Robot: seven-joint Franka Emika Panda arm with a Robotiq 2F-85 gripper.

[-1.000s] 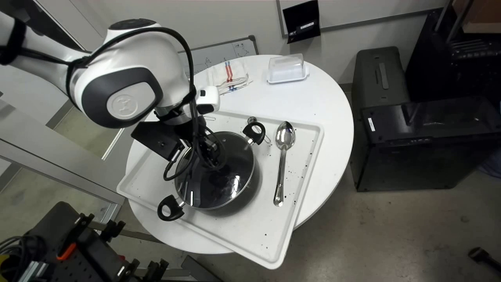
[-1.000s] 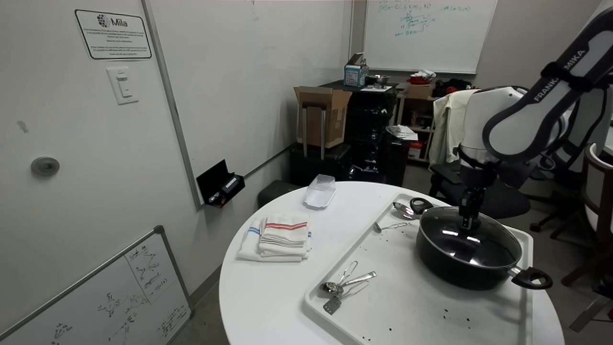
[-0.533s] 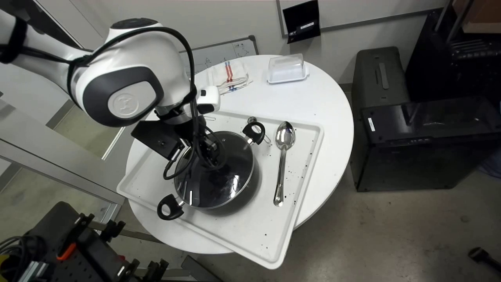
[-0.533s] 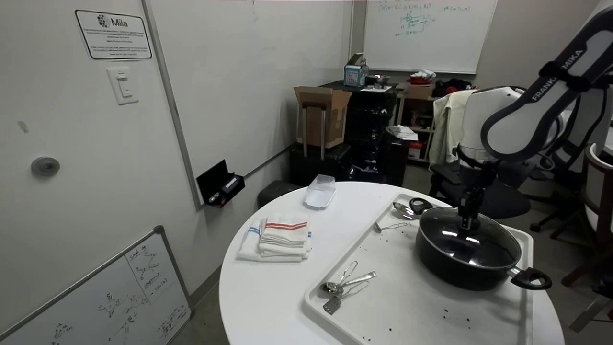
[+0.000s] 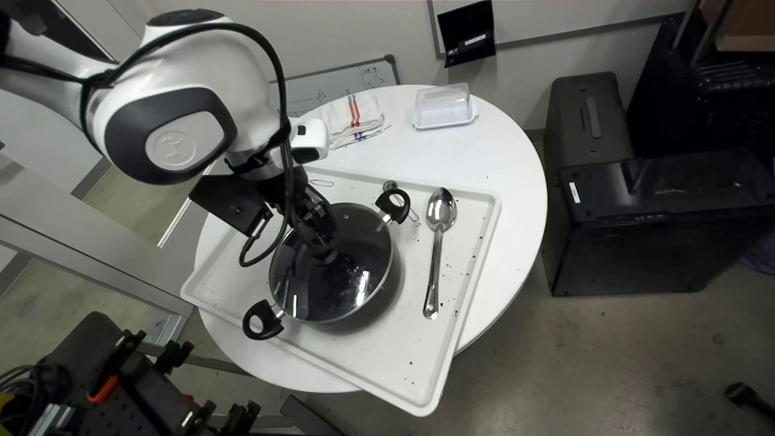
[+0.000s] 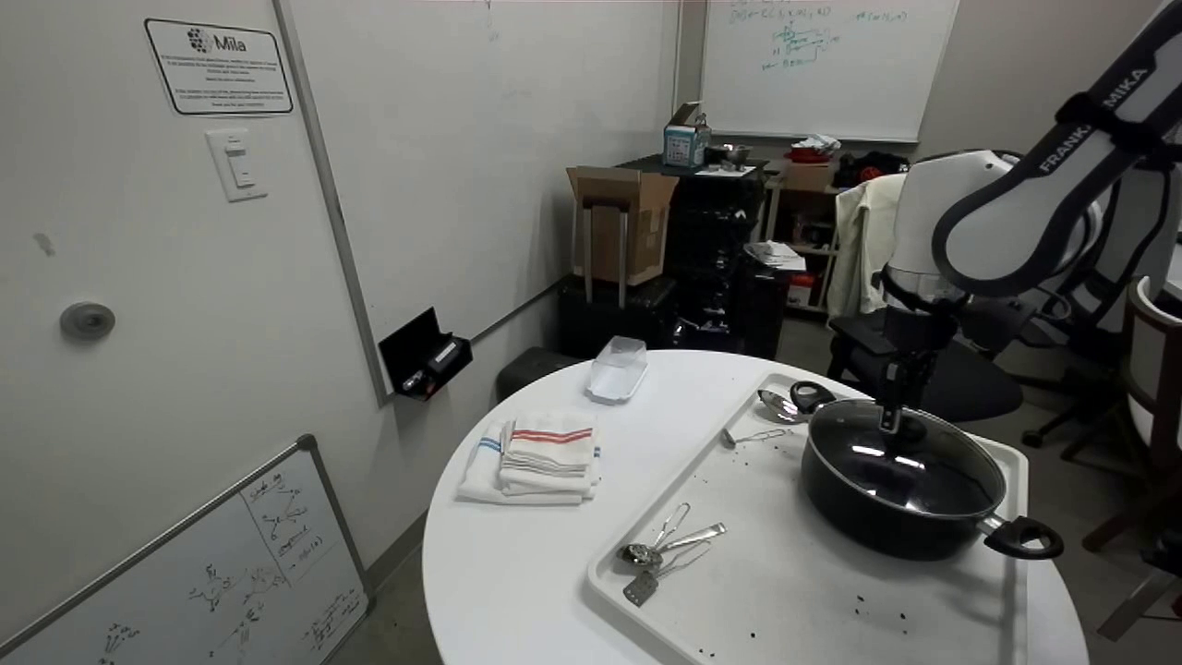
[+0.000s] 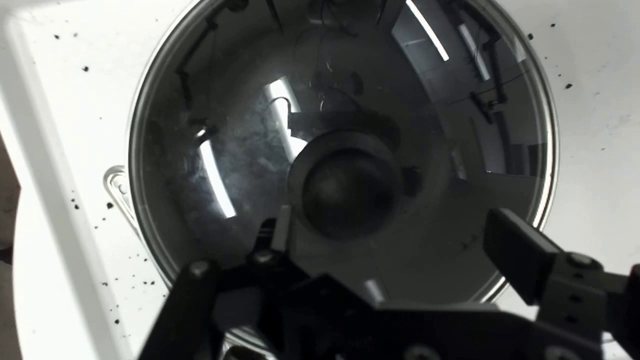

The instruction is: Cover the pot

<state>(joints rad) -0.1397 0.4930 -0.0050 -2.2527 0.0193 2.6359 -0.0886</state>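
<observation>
The black pot [image 6: 868, 522] stands on the tray with its glass lid [image 6: 951, 471] lying flat on its rim. Its two side handles [image 5: 264, 321] stick out in both exterior views. From above, in the wrist view, the lid [image 7: 240, 160] fills most of the picture, its round black knob [image 7: 347, 192] near the middle. My gripper [image 7: 397, 240] is open, fingers wide apart and nothing held. One finger [image 7: 281, 232] is close beside the knob; the opposite one is well off to the right. In an exterior view the gripper [image 6: 890, 423] hangs low over the lid at the knob.
A white tray [image 5: 418, 363] carries a large metal spoon [image 5: 437, 242] beside the pot and several small utensils [image 6: 651, 554]. Folded towels [image 6: 551, 460] and a clear-covered dish [image 6: 617, 371] sit on the round table [image 5: 508, 181].
The gripper has opened and let go of the lid's knob. The arm has drawn back and slightly up, uncovering more of the lid. Pot and lid have stayed in place.
</observation>
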